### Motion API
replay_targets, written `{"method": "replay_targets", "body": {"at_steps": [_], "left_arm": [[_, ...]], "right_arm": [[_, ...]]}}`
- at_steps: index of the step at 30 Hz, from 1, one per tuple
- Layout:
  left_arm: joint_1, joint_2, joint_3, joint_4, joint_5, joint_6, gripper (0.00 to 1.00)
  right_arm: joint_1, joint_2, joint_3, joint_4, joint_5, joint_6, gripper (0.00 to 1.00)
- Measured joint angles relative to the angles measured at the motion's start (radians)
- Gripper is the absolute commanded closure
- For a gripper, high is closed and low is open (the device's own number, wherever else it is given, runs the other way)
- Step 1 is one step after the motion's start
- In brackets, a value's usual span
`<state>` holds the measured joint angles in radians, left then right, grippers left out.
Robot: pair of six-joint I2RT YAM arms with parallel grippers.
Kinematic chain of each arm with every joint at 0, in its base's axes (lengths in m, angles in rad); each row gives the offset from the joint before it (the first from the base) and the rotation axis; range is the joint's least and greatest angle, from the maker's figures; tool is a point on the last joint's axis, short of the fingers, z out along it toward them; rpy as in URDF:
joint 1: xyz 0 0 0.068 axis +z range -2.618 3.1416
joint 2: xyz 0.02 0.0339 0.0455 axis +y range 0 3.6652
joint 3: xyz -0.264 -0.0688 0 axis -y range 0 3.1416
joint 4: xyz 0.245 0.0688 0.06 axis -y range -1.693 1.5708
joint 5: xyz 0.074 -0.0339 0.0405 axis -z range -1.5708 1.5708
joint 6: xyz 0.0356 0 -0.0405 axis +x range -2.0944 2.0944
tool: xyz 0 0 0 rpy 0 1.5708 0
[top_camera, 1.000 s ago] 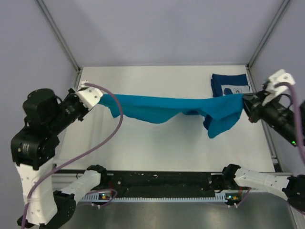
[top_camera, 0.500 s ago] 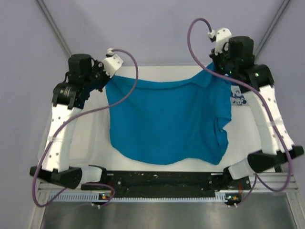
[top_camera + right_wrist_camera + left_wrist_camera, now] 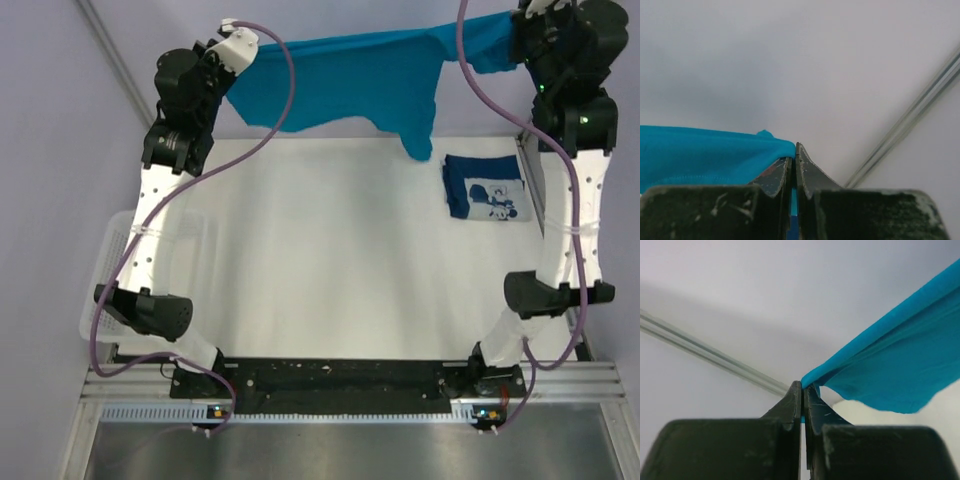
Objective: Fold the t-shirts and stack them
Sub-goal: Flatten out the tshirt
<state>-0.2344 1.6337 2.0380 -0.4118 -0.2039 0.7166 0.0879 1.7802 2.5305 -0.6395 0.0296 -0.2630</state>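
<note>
Up off the desk the teal shirt is rising, still unfolded, left fingers and right fingers clamping its top edge, while the navy shirt is lying folded.

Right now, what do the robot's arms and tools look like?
The left arm and right arm are white tubes joined by black rounded joints, each trailing a purple cable. The left tool and right tool have flat, scuffed black fingers.

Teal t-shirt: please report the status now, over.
Left gripper shut on teal t-shirt, right gripper likewise. Shirt stretched in the air between them. Navy t-shirt folded on table, far right, apart.
</note>
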Motion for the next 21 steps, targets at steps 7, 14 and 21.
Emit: {"method": "replay_targets", "body": {"at_steps": [7, 14, 21], "left_arm": [[-0.002, -0.093, -0.146, 0.093, 0.009, 0.035, 1.00], [0.008, -0.299, -0.660, 0.041, 0.056, 0.069, 1.00], [0.011, -0.359, -1.096, -0.081, 0.095, 0.129, 1.00]], "right_arm": [[0.003, -0.286, -0.301, -0.003, -0.129, -0.142, 1.00], [0.253, -0.654, -1.065, -0.119, -0.159, -0.314, 1.00], [0.567, -0.643, -1.546, -0.260, -0.146, -0.299, 1.00]]}}
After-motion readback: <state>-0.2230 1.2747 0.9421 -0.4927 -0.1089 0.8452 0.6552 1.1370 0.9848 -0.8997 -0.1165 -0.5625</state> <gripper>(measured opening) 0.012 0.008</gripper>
